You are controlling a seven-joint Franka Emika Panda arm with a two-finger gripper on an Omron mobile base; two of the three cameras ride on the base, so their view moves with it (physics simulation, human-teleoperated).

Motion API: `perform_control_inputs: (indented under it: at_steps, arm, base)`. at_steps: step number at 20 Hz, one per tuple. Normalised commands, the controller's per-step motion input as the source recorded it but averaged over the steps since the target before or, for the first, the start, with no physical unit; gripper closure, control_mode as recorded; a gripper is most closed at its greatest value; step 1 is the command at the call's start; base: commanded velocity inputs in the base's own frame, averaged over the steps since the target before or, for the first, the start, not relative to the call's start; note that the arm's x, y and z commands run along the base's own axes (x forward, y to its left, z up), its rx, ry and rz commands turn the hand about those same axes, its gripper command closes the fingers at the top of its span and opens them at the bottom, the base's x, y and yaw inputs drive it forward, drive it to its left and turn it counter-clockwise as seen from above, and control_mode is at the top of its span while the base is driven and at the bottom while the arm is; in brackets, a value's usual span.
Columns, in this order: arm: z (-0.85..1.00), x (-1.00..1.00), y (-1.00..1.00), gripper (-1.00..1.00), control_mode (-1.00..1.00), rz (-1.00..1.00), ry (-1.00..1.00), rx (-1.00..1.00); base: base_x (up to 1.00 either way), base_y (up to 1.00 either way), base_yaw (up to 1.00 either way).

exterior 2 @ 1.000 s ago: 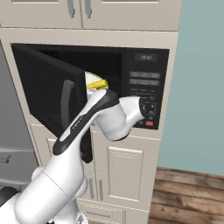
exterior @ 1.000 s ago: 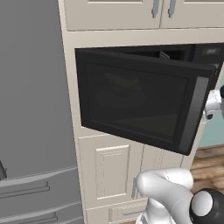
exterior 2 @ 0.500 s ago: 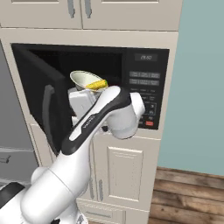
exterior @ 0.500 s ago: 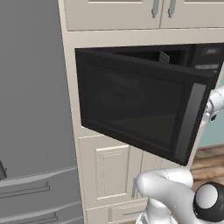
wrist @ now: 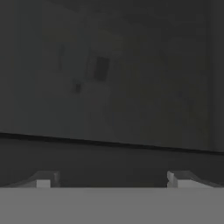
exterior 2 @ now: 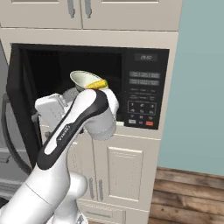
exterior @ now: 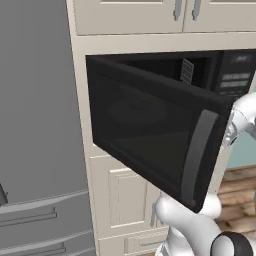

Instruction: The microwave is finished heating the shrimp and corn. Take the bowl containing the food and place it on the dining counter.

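The microwave (exterior 2: 92, 92) door has swung wider, uncovering the bowl (exterior 2: 85, 80).

Flat, even rendered light in both base views, soft shadowless cabinets, microwave (exterior 2: 87, 87) cavity deep black, hand view very dim and murky, perhaps slightly blurred, faint pale reflections, no glare

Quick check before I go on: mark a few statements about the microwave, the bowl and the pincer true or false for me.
1. The microwave door is shut. False: it stands swung open.
2. The bowl is inside the microwave. True.
3. The corn lies on the floor. False: it sits in the bowl.
4. The pincer is open and holds nothing. True: in the hand view its fingertips stand wide apart with nothing between them.
5. The keypad is to the right of the cavity. True, seen from the right base view.
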Motion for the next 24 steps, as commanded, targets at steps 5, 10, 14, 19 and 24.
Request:
perform_control_inputs:
  at_steps: [5, 10, 14, 19, 24]
  arm:
    - [-0.04, -0.69, 1.0, -1.0, -1.0, -0.02, -0.22, 0.01]
    - [0.0, -0.29, 1.0, -1.0, -1.0, -0.08, -0.18, 0.1]
    - [-0.01, -0.09, 1.0, -1.0, -1.0, -0.09, -0.13, 0.11]
    - [-0.01, 0.0, 0.49, -1.0, -1.0, -0.05, -0.04, 0.02]
    - [0.09, 0.01, -0.89, -1.0, -1.0, -0.22, 0.0, 0.07]
  base:
    - [0.0, 0.0, 0.0]
    - [0.0, 0.0, 0.0]
    - [0.0, 0.0, 0.0]
    - [0.0, 0.0, 0.0]
    - [0.0, 0.0, 0.0]
